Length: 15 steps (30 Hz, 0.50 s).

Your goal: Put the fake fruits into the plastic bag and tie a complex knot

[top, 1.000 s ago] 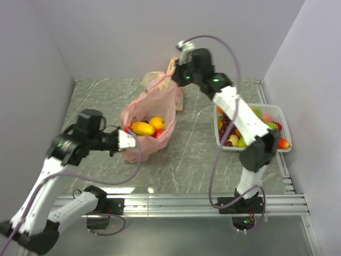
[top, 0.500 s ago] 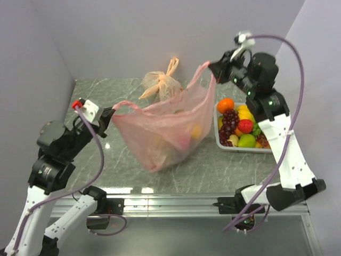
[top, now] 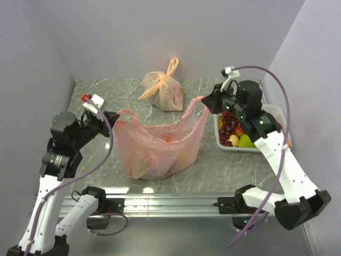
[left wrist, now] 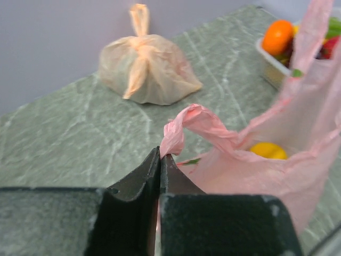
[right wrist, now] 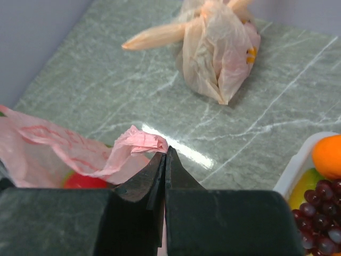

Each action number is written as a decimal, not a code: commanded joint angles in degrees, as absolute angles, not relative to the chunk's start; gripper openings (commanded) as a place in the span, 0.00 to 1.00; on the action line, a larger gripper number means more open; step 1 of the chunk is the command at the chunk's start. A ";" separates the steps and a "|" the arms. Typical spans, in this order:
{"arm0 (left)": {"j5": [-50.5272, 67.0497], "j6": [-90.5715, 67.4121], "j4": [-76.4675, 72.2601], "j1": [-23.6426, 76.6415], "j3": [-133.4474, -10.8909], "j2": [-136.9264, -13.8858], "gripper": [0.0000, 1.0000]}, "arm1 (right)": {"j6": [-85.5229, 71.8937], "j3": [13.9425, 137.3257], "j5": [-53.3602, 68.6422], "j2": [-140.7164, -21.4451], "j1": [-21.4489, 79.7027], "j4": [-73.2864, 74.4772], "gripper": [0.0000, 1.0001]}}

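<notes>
The pink-red plastic bag [top: 157, 146] sits on the marble table, stretched wide between my two grippers. My left gripper [top: 113, 116] is shut on its left handle [left wrist: 184, 124]. My right gripper [top: 206, 103] is shut on its right handle [right wrist: 139, 142]. Fake fruits lie inside the bag: a yellow one [left wrist: 269, 150] and a red one [right wrist: 85, 181] show through the opening. More fake fruits, an orange [right wrist: 329, 154], purple grapes [top: 229, 125] and a green apple [top: 245, 141], lie in the white basket [top: 277, 111] at the right. No knot shows on the pink bag.
A pale orange-beige bag [top: 162, 88] with tied upright handles stands at the back of the table; it also shows in the left wrist view [left wrist: 146, 69] and the right wrist view [right wrist: 218, 45]. Grey walls close in the left, back and right sides.
Both grippers have pulled the bag's handles apart, and the left one has risen; the bag went from bunched to being held stretched wide between them. The right arm swung right, toward the basket.
</notes>
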<state>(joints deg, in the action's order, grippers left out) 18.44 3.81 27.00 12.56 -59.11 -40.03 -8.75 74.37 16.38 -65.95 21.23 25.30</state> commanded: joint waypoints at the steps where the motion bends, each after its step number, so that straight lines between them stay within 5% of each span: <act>1: 31.27 0.62 28.11 10.55 -64.14 -45.16 0.09 | -12.21 72.78 15.38 -61.97 21.27 21.62 0.00; 8: 43.75 -7.98 32.26 7.91 -67.50 -46.85 0.71 | -12.31 69.70 17.22 -60.56 20.74 21.62 0.00; 11: 44.47 -7.48 34.53 7.91 -69.43 -47.46 0.79 | -12.13 69.35 18.54 -60.64 20.83 21.45 0.00; 15: 43.69 -3.70 39.37 7.91 -73.29 -50.26 0.79 | -11.17 69.61 18.98 -60.91 20.83 21.62 0.00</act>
<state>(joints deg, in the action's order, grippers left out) 41.21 -5.15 36.29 8.08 -69.25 -49.08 -11.66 69.30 17.72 -61.36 21.12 23.49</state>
